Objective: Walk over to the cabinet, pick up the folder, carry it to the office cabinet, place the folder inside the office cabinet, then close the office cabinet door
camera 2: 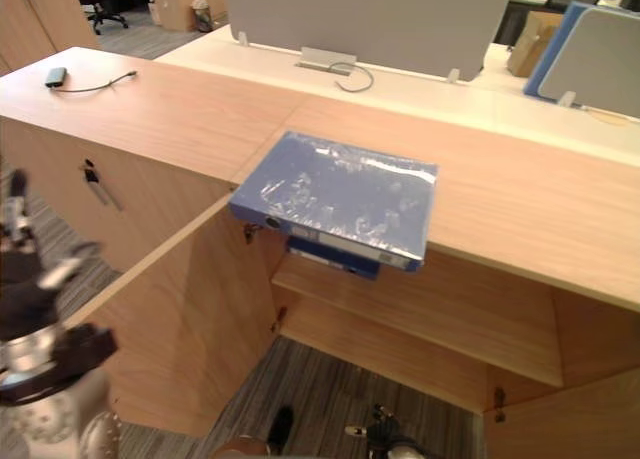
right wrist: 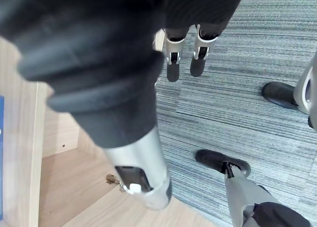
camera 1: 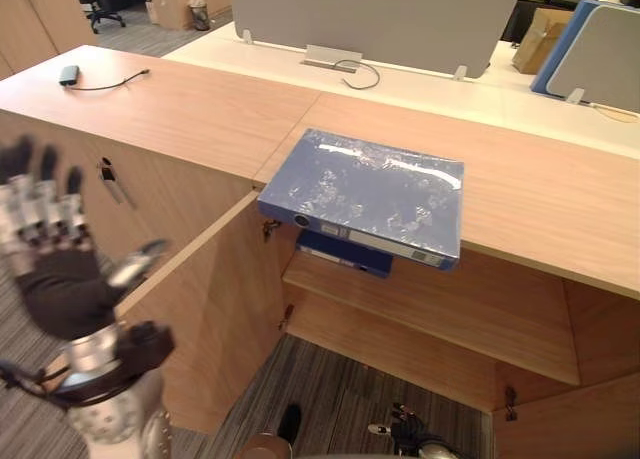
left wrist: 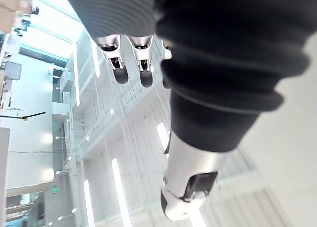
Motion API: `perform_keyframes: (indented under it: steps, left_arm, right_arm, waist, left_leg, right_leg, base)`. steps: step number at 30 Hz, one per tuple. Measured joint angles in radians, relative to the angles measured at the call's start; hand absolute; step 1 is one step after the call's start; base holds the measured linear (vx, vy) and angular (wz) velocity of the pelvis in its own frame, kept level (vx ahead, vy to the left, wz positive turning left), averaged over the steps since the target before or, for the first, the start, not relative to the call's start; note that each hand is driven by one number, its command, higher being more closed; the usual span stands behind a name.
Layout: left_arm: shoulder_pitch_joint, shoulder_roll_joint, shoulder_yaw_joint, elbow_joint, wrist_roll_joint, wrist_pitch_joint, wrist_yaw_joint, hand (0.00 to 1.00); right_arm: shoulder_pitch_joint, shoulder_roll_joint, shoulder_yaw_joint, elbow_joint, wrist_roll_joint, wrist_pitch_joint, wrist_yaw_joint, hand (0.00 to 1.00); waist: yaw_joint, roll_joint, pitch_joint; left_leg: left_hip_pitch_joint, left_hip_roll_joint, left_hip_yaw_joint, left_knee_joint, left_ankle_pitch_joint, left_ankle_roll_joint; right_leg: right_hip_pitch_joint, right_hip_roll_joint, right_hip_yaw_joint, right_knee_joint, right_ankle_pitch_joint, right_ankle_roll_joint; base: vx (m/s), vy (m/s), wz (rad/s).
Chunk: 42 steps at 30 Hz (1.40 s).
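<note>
Folder (camera 1: 365, 191), one of two blue ones, overhangs the bench (camera 1: 180, 109) edge, right of the raised left robot hand (camera 1: 60, 279), whose fingers are spread. The second folder (camera 1: 345, 251) sits on the shelf (camera 1: 470, 309) below. The right wrist view adds the right robot hand (right wrist: 173, 64), seemingly relaxed, over carpet (right wrist: 247, 64).

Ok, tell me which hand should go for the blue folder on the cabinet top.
Left, probably. The left hand is raised, fingers open, beside the open door; the right hand hangs low near the floor, below the folder.
</note>
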Motion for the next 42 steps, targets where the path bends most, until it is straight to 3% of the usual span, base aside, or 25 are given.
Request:
perform_keyframes:
  steps: [1,6,8,11,16,25,42]
  left_arm:
    - [-0.017,0.014,-0.035,0.023,0.158,0.012,0.044,0.00]
    - [-0.060,0.053,-0.158,0.207,0.536,0.075,0.146,0.00]
    - [-0.070,0.069,-0.201,0.259,0.647,0.091,0.193,0.00]
    - [-0.097,0.096,-0.224,0.354,0.729,0.107,0.212,0.00]
    - [-0.133,0.128,-0.224,0.439,0.811,0.141,0.233,0.00]
    - [-0.245,0.149,-0.242,0.519,0.852,0.184,0.275,0.00]
    - [-0.380,0.184,-0.331,0.689,0.879,0.213,0.276,0.00]
  right_arm:
    - [0.000,0.001,0.005,0.000,-0.010,0.001,-0.005,0.00]
    - [-0.002,0.000,0.042,0.002,-0.016,0.000,-0.029,0.00]
    - [-0.004,-0.004,0.064,0.004,-0.018,0.000,-0.041,0.00]
    - [-0.006,-0.003,0.088,0.004,-0.020,0.000,-0.045,0.00]
    - [-0.020,-0.003,0.120,0.004,-0.034,0.000,-0.047,0.00]
    - [-0.053,-0.004,0.151,0.015,-0.056,0.000,-0.049,0.00]
    - [-0.081,-0.004,0.189,0.022,-0.059,-0.001,-0.056,0.00]
  waist:
    - [-0.004,-0.002,-0.006]
    - [-0.026,-0.007,-0.031]
    - [-0.031,-0.007,-0.033]
    - [-0.037,-0.006,-0.033]
    - [-0.048,-0.005,-0.033]
    - [-0.061,-0.006,-0.032]
    - [-0.109,-0.004,-0.027]
  left_leg:
    - [-0.003,0.006,0.013,0.000,0.000,-0.001]
    - [-0.001,0.023,0.039,0.004,0.001,-0.003]
    - [0.000,0.032,0.049,0.004,0.001,-0.007]
    - [0.019,0.039,0.051,0.000,-0.002,-0.012]
    - [0.028,0.052,0.050,-0.001,-0.008,-0.020]
    - [0.028,0.043,0.050,-0.001,-0.012,-0.023]
    - [0.047,0.049,0.083,-0.001,-0.028,-0.028]
  right_leg:
    - [-0.007,0.003,0.015,0.000,0.003,-0.001]
    - [-0.012,0.015,0.041,-0.006,0.009,-0.008]
    - [-0.016,0.020,0.052,-0.005,0.010,-0.011]
    - [-0.001,0.026,0.056,-0.009,0.011,-0.012]
    - [0.004,0.038,0.062,-0.013,0.008,-0.015]
    - [0.010,0.032,0.065,-0.026,0.008,-0.016]
    - [0.019,0.030,0.095,-0.037,0.008,-0.016]
  base:
    - [0.01,-0.014,-0.30]
    - [0.02,-0.040,-0.16]
    - [0.01,-0.040,-0.17]
    - [-0.02,-0.035,-0.11]
    - [-0.03,-0.016,-0.04]
    - [0.01,-0.004,0.00]
    - [0.01,-0.010,-0.05]
